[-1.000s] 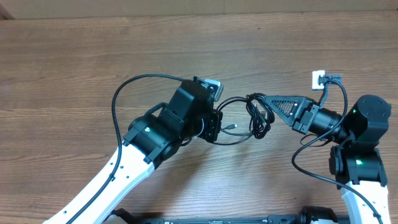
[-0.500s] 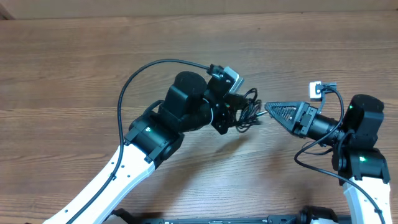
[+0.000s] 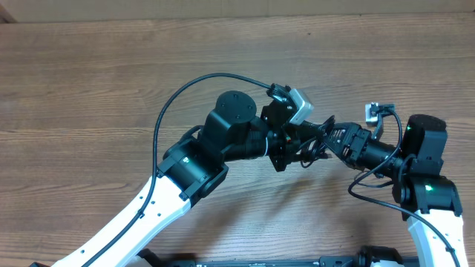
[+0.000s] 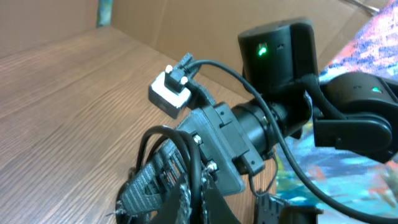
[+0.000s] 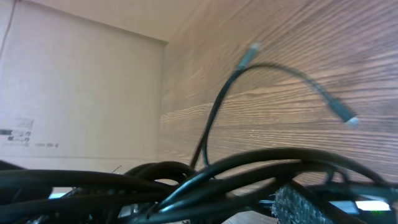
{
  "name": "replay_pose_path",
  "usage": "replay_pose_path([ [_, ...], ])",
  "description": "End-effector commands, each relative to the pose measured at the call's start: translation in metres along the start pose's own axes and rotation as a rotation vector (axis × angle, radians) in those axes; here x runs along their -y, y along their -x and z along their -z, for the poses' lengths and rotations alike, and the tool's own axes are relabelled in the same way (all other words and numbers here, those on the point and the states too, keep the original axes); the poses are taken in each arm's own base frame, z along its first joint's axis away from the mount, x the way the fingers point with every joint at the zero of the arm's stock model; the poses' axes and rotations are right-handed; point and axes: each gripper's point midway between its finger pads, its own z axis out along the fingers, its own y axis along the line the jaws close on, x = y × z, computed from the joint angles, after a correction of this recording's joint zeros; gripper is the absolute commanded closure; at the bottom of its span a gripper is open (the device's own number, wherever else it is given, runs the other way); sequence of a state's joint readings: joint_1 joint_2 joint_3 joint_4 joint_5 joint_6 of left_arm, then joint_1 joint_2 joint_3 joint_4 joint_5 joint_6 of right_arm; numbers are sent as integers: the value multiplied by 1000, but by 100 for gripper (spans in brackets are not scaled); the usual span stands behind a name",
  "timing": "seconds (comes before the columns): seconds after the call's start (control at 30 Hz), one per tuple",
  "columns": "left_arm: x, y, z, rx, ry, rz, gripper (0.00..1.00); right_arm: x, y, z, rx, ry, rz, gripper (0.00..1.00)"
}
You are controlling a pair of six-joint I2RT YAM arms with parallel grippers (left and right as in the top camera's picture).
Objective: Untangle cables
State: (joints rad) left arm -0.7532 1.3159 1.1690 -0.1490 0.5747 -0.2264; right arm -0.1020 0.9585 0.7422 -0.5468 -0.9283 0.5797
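Right of centre in the overhead frame, above the bare wooden tabletop (image 3: 89,74): two arms, nose to nose. Left arm (image 3: 185,163) sweeping up from the lower left, right arm (image 3: 427,185) in from the lower right corner. One of each, two in all.

Two end effectors as well. Left end effector (image 3: 291,144) clenched tight and, by the look of it, clamped on the bundle, which hangs clear of the wood with a shadow (image 3: 297,182) beneath. Right end effector (image 3: 325,132) nosed straight into that same bundle. In the left wrist view, loops draped over one ribbed finger (image 4: 155,183), but spread or pinched? Cannot tell.

Cables (image 3: 312,148) right there between the two, bunched into one dark clump just right of frame centre.

Progress, as a guess: early. Nothing separated, nothing laid out alone on the tabletop. All the teasing apart left to do.

Count of cords: impossible inside the clump. Several strands crossing in the right wrist view, no firm number.

Smallest of all, the silvery tips: two countable in the right wrist view. One plug end (image 5: 254,47) upper middle, a second at lower right (image 5: 350,121), both dangling free of the knot.
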Motion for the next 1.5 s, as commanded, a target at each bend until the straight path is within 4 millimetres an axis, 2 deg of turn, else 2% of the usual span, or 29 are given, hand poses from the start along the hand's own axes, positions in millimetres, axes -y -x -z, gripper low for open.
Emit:
replay_pose_path([
  [0.0,42,48,11,164,-182,-59,96,39,5,4,69,-207,-67,19],
  [0.07,45,63,18,224,-184,-100,96,43,1,5,59,-228,-82,19],
  [0.1,37,67,22,237,-165,-101,96,43,1,5,59,-228,-82,19],
  [0.17,23,62,24,214,-129,-72,96,43,1,5,59,-228,-82,19],
  [0.27,18,60,24,202,-116,-58,96,45,1,5,60,-238,-87,20],
  [0.37,4,68,34,231,-82,-58,96,67,-5,12,70,-354,-139,20],
  [0.4,2,68,36,230,-82,-56,96,69,-5,12,76,-365,-138,20],
  [0.43,3,67,37,222,-90,-54,96,69,-3,12,81,-365,-134,29],
  [0.47,3,62,36,203,-98,-42,96,71,2,14,105,-381,-121,45],
  [0.53,12,58,36,183,-152,-48,96,77,12,17,155,-422,-100,48],
  [0.57,20,53,37,158,-200,-48,96,76,15,17,166,-418,-89,38],
  [0.6,21,48,36,137,-209,-32,96,73,19,17,179,-408,-79,33],
  [0.67,16,24,32,41,-198,60,96,59,37,15,235,-353,-14,35],
  [0.7,20,22,33,28,-223,64,96,55,42,14,249,-335,6,35],
  [0.77,24,25,34,34,-242,82,96,37,50,11,260,-255,60,37],
  [0.8,25,28,35,46,-247,83,96,33,52,11,267,-241,75,42],
  [0.87,30,45,38,105,-269,80,96,33,52,11,267,-241,75,48],
  [0.93,33,52,39,124,-282,110,96,31,54,11,274,-237,82,51],
  [1.0,36,60,41,142,-299,164,96,22,62,11,299,-203,123,52],
  [1.03,37,62,42,148,-303,168,96,15,62,10,295,-172,141,55],
  [1.07,37,62,42,147,-302,168,96,14,62,10,293,-168,142,79],
  [1.13,35,62,42,151,-294,168,96,11,59,8,273,-146,144,96],
  [1.2,24,61,39,160,-235,183,96,1,51,6,229,-90,153,96],
  [1.23,9,58,35,163,-158,225,96,-2,48,5,214,-73,154,96],
  [1.27,-12,48,32,148,-52,284,96,-6,48,7,222,-64,168,96],
  [1.3,-24,39,31,130,16,306,96,-11,49,10,235,-55,187,96],
  [1.4,-51,18,32,90,169,380,96,-28,54,22,307,-38,260,96],
  [1.47,-73,1,37,59,303,427,91,-44,50,33,341,-10,312,96],
])
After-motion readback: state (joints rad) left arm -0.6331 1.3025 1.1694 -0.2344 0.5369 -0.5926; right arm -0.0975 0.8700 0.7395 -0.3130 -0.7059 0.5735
